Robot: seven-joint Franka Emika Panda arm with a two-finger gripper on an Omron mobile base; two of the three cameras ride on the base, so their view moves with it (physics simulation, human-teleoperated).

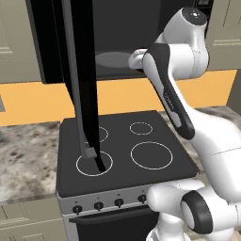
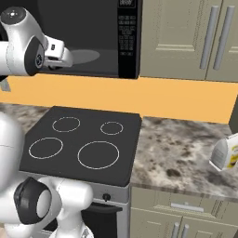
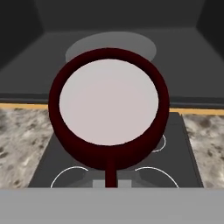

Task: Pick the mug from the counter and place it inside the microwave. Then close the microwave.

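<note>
White, dark-jointed arm rises from the base, bends at the elbow above the black four-ring stovetop (image 1: 124, 153) and reaches up and forward, with its wrist at the open front of the large black box-shaped microwave (image 2: 93, 39). Gripper (image 3: 110, 183) is fully closed, pinching the small handle of the round dark red mug (image 3: 109, 109) with pale whitish interior; in the hand view the handle runs down between the fingertips at the bottom edge. Mug is held in the air with its open mouth facing the camera, in front of the microwave cavity and above the stovetop; whether it has crossed the cavity threshold cannot be told. Grey round turntable plate (image 3: 131, 46) lies on the cavity floor behind the mug's rim, apart from it. Tall black microwave door (image 1: 84, 84) stands swung open toward the base, edge-on in the left base view, to the left of the arm and overlapping the stovetop's left rings in that view. Button panel (image 2: 128, 35) sits on the microwave's right side. Speckled grey-brown granite-look counter (image 2: 186, 153) extends on both sides of the stovetop; a white carton with yellow print (image 2: 228, 153) stands on its far right part. Beige wall cabinets (image 2: 190, 37) hang to the right of the microwave, above an orange backsplash (image 2: 162, 97).
</note>
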